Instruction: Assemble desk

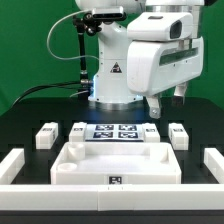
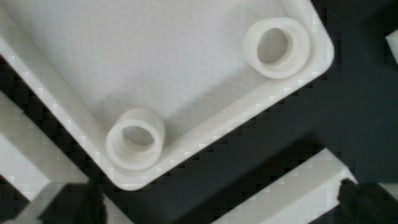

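Observation:
The desk's white tabletop panel (image 1: 115, 160) lies flat near the front, underside up, with a raised rim. In the wrist view a corner of the panel (image 2: 169, 70) shows two round leg sockets (image 2: 276, 47) (image 2: 135, 140). Short white legs with tags lie behind it: two on the exterior view's left (image 1: 47, 135) (image 1: 80, 130) and two on the right (image 1: 150, 130) (image 1: 178, 133). My gripper (image 1: 166, 104) hangs in the air near the panel's front right corner. It is open with nothing between its dark fingertips (image 2: 64, 206), and the gripper (image 2: 214, 212) looks down past the panel's corner.
The marker board (image 1: 113, 132) lies between the legs at the back. Long white border bars frame the work area on the left (image 1: 10, 166), right (image 1: 212, 165) and front (image 1: 110, 197); one bar (image 2: 294, 185) crosses the wrist view. The robot base (image 1: 112, 75) stands behind.

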Tool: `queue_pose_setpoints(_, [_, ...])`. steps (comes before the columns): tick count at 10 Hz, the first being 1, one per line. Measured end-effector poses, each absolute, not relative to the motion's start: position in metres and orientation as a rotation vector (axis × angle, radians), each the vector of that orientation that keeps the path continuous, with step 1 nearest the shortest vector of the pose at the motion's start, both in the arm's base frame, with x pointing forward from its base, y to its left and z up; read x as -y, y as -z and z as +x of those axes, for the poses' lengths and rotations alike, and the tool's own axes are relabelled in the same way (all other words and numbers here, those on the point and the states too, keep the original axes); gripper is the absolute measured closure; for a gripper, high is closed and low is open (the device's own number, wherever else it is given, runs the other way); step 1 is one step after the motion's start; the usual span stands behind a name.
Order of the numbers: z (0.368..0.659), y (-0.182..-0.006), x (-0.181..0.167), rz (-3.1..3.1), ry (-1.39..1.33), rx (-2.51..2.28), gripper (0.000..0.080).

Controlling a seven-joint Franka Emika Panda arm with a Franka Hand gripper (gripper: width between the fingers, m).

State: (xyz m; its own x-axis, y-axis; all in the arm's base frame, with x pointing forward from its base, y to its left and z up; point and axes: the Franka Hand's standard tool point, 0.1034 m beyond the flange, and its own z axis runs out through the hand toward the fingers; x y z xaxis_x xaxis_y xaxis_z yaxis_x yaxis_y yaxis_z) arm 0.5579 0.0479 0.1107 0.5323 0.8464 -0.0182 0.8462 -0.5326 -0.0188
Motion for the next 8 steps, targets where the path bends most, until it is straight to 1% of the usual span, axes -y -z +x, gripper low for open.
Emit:
queue_pose_setpoints(4, [0.528,-0.099,-0.013,-2.349,-0.024,2.071,0.0150])
queue_pose_setpoints(7, [0.526,-0.096,-0.008,-2.119,-0.036,2.310,0.0150])
queue_pose_setpoints(8, [0.525,-0.096,-0.008,-2.154,-0.036,2.276,0.0150])
